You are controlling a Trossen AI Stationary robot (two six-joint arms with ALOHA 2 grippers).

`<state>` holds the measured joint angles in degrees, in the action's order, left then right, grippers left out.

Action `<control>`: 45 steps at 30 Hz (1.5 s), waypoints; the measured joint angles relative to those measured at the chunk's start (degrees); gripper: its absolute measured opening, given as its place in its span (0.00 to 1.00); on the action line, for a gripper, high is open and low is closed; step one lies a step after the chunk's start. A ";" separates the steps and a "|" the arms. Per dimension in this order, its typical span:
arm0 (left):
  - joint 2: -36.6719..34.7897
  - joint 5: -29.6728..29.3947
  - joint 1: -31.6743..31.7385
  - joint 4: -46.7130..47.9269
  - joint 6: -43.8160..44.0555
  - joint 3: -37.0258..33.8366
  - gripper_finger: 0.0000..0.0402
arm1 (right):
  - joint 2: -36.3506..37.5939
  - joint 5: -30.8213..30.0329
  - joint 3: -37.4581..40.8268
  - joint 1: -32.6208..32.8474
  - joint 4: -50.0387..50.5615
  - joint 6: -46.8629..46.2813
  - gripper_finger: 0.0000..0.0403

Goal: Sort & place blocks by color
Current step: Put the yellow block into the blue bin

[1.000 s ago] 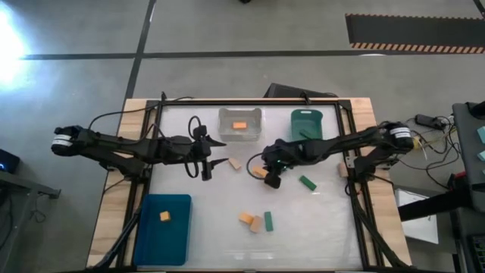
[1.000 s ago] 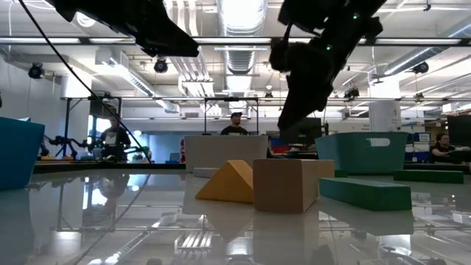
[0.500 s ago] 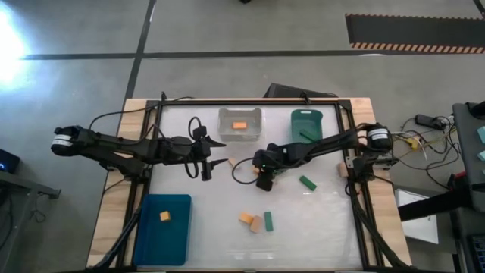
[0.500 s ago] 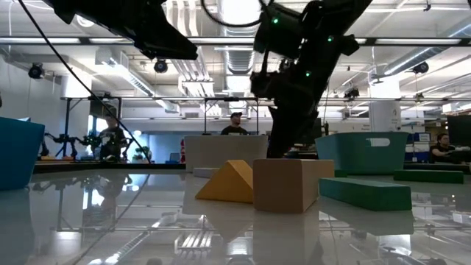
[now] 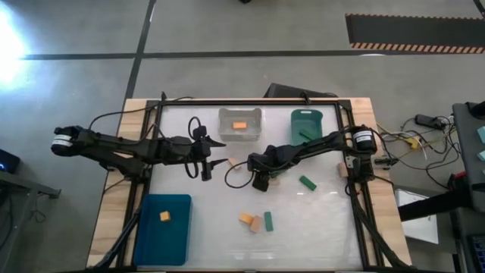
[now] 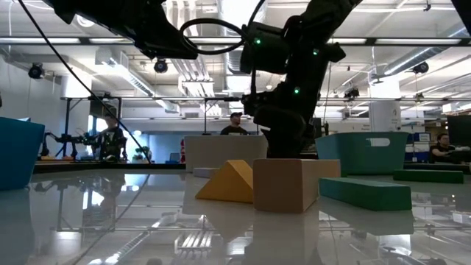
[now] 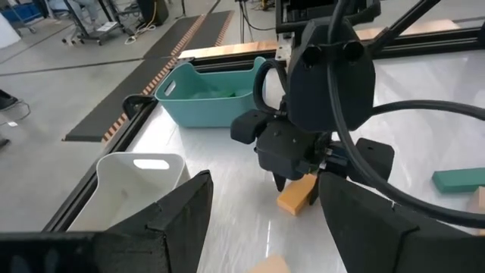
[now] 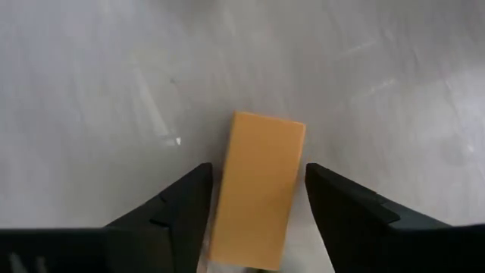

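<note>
My right gripper [image 5: 261, 180] stands open, low over the middle of the table. An orange bar block [image 8: 258, 193] lies flat on the table between its two fingers, which stand close on either side of it; the left wrist view shows this orange block [image 7: 295, 196] under the gripper. My left gripper [image 5: 220, 152] hovers open a little to the left, holding nothing. A tan block [image 5: 236, 163] lies between the grippers and a green bar [image 5: 307, 182] to the right. An orange wedge [image 6: 228, 182], a tan block [image 6: 287, 184] and a green bar [image 6: 364, 193] lie near the front.
At the far edge stand a clear bin [image 5: 240, 115] holding an orange block and a green bin [image 5: 306, 115] holding a green block. A blue bin [image 5: 178, 227] with an orange block sits at the near left. People show in the room beyond the table.
My right gripper has come down over the orange bar block, which has stayed where it was. It has also turned a little.
</note>
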<state>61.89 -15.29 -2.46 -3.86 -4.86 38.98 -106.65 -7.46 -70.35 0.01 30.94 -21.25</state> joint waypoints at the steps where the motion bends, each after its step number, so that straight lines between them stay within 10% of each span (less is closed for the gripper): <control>1: 0.00 0.00 0.00 0.00 0.00 0.00 0.56 | 0.01 0.00 0.00 0.00 -0.15 0.01 0.49; 9: 0.00 0.00 0.00 -0.26 0.00 0.00 0.56 | 0.73 0.34 0.19 0.00 -0.81 0.19 0.30; 27: -0.09 0.00 -0.04 -3.67 1.55 0.00 0.56 | 11.60 -0.25 2.05 1.35 -4.22 10.25 0.29; 45: 2.26 0.72 -3.12 -18.29 7.54 -2.88 0.56 | 30.46 1.47 31.49 3.50 -68.10 20.27 0.29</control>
<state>64.15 -14.57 -5.57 -22.15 2.67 36.10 -76.19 -6.00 -38.86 3.51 -37.16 -0.98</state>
